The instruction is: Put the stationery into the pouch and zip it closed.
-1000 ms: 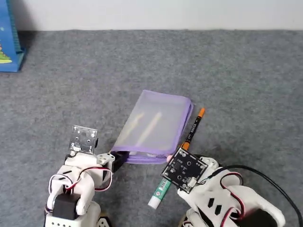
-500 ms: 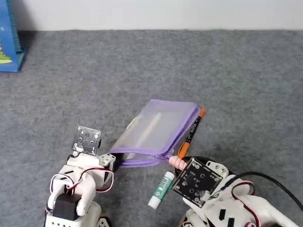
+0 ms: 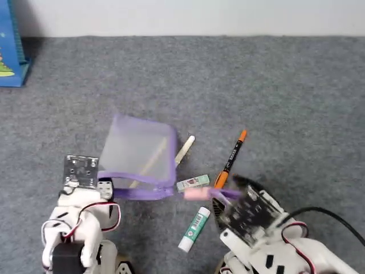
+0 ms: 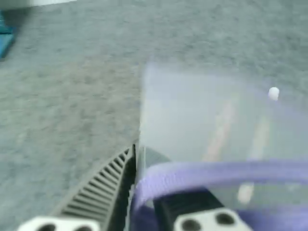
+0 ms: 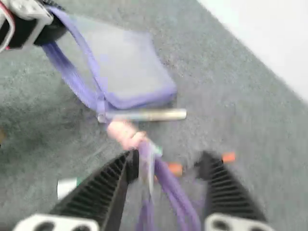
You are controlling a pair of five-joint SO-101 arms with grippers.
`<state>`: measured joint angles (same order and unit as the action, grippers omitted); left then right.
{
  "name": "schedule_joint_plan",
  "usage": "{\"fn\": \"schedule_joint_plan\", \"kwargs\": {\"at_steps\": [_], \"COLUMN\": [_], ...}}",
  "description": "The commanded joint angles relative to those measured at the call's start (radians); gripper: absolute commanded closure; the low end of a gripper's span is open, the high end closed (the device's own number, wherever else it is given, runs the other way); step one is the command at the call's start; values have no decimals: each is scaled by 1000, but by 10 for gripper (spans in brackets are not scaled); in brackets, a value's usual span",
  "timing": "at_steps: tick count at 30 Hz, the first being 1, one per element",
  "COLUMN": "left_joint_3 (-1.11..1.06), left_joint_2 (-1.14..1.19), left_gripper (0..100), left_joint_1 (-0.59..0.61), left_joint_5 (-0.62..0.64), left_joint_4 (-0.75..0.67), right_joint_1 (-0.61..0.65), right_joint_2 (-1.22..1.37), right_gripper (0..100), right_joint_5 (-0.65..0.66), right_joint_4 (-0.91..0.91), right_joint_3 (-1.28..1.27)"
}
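The translucent purple pouch lies left of centre, and my left gripper is shut on its near edge; the purple rim runs across that gripper. A pale stick pokes out of the pouch's right side. A small labelled tube, an orange-tipped black pen and a green-and-white glue stick lie on the mat. My right gripper is open, with the pouch's purple strap between its jaws and the pink zip pull just beyond them.
Grey carpet-like mat covers the table, with free room at the back and right. A blue box stands at the far left edge. A white wall runs along the back.
The pouch has slid left with my left gripper. The stick's end and the small tube now lie outside it. My right gripper has risen a little and opened, and the pink pull and strap trail toward it.
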<state>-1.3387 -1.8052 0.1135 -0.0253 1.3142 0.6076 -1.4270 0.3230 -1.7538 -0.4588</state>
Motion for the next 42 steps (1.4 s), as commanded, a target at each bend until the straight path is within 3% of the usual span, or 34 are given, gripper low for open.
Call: {"fn": "schedule_joint_plan", "kwargs": {"at_steps": [1,5,15,17,22,30,42], "left_joint_3": [101,136,188,186,234,395,392], "left_joint_2": [-11,-8,-2,18,181,416,420], "left_gripper": [987,987,987,987,987,987,987], "left_joint_1": [66,140,167,166,164,164,164], "left_joint_5": [-12,-12,-41,-52,-49,-49,-49], "left_joint_4": [20,26,68,68,54,63,84], "right_joint_1": [2,-42,-407,-427,-432,-446,-550], "right_joint_2": [19,117,509,576,768,1116,1452], "right_gripper": [761,828,833,833,834,835,837], "right_joint_5": [-21,-25,-28,-43,-261,-485,-512], "right_joint_4": [-38,-36,90,120,216,456,855], "right_joint_3": [41,41,43,43,43,43,49]}}
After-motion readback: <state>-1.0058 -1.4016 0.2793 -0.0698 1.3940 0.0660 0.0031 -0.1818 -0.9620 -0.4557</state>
